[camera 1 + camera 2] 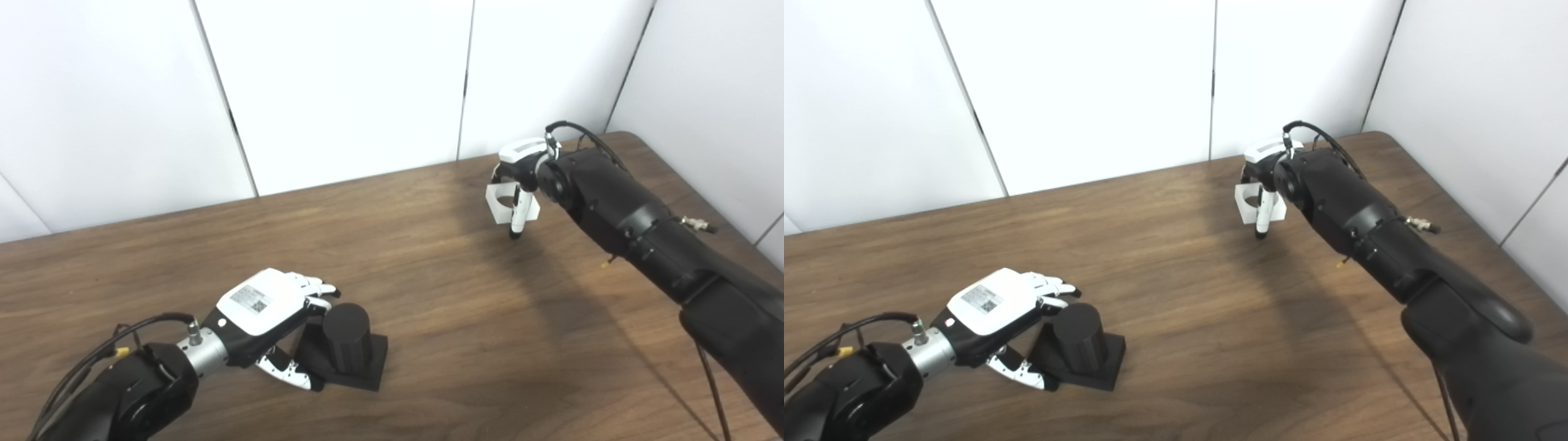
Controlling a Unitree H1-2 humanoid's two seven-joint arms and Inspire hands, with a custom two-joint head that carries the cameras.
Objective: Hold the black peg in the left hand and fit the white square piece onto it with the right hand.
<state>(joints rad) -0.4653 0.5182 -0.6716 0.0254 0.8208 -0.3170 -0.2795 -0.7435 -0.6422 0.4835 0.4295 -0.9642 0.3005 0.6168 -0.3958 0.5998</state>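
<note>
The black peg (346,335), a round post on a square black base, stands upright on the wooden table (429,294) at the front left. My left hand (269,309) is right beside it on its left. The fingers reach over toward the post's top, the thumb hangs low by the base, and the hand is open around the post without closing on it. At the far right my right hand (522,177) is open around the white square piece (500,207), which has a round hole. The piece lies on the table.
White wall panels (343,86) stand close behind the table's far edge and along its right side. The table's rounded far right corner (631,136) lies just behind my right arm. Bare wood lies between the two hands.
</note>
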